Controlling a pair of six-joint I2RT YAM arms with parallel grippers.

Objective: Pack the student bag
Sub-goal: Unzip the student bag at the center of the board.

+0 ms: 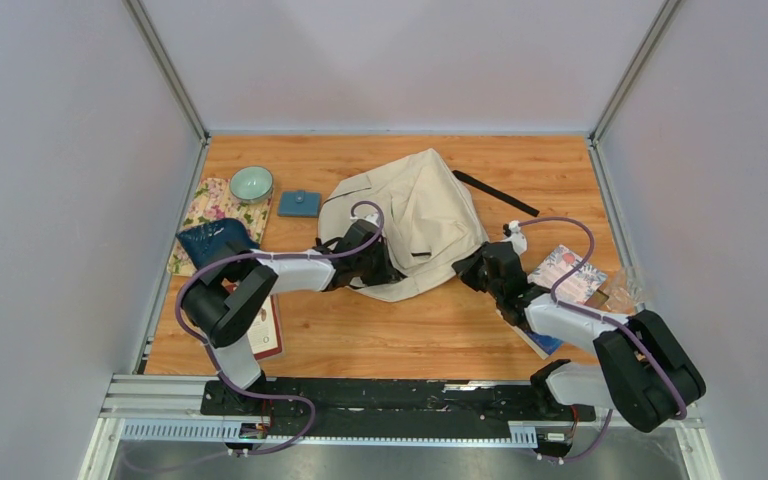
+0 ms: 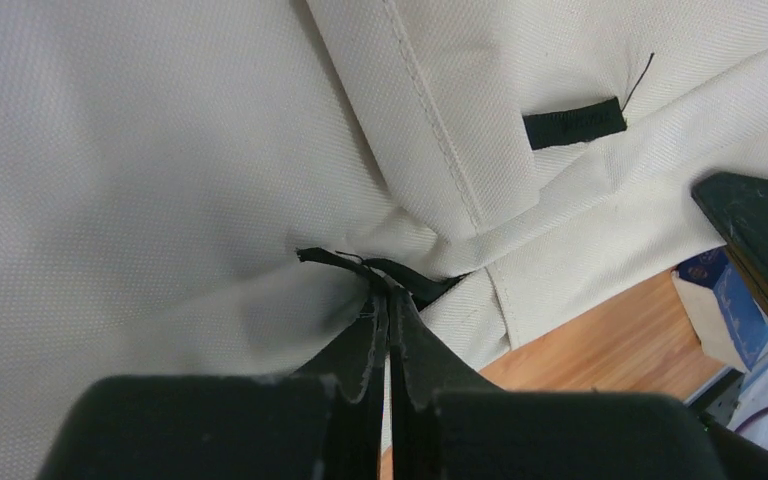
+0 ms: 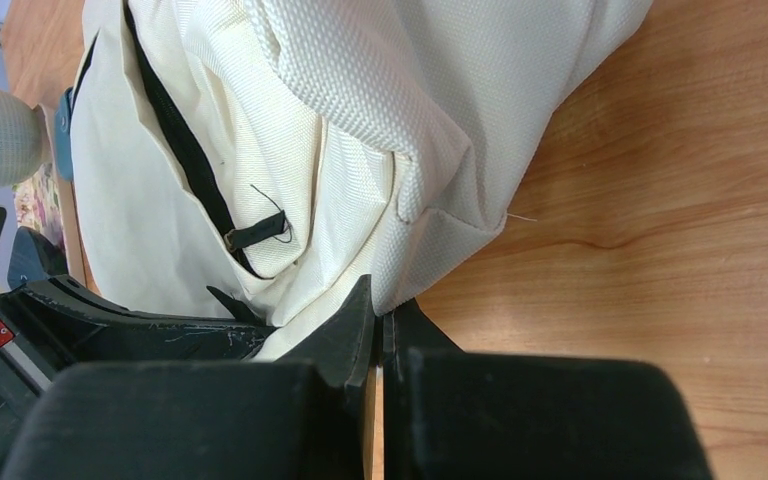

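The student bag (image 1: 415,215) is a large cream fabric backpack lying crumpled in the middle of the table. My left gripper (image 1: 378,268) is at its near left edge. In the left wrist view the left gripper (image 2: 390,300) is shut on a thin black zipper pull (image 2: 335,260) where the cream cloth puckers. My right gripper (image 1: 470,268) is at the bag's near right edge. In the right wrist view the right gripper (image 3: 382,312) is shut on a corner of the bag's fabric (image 3: 430,230). A black zipper line (image 3: 185,150) runs along the bag.
A black strap (image 1: 495,192) lies behind the bag. To the left are a pale green bowl (image 1: 251,183), a small blue pouch (image 1: 300,203), a floral cloth (image 1: 205,205) and a dark blue item (image 1: 215,240). A book (image 1: 268,330) lies near left. A colourful booklet (image 1: 568,270) and clear wrapping (image 1: 625,290) lie right.
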